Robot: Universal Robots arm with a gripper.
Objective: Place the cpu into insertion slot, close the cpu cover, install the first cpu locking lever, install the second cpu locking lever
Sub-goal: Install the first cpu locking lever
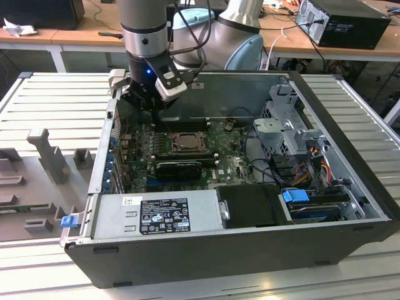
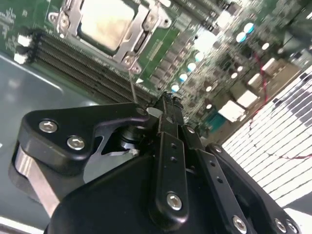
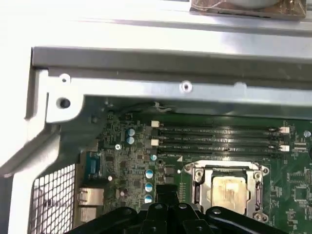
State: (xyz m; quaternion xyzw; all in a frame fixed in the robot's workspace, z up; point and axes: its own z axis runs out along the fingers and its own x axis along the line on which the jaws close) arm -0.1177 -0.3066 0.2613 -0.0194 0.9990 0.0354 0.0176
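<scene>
Chip [image 3: 227,192] seated, cover [image 3: 225,168] down; one thin lever [image 2: 132,83] appears unlatched. My fingers [image 2: 168,114], pressed together, hover at 10 o'clock of the chip in the exterior view.

Bright, even room light in the exterior view; the computer case [image 1: 206,250] interior sits in soft shadow; in the first wrist view much of the table beyond the case rim [image 3: 146,56] washes out white; in the second wrist view the cpu [image 2: 105,24] top glares pale, the far motherboard [image 2: 234,58] blurs, the end effector [image 2: 167,102] reads dark.
</scene>
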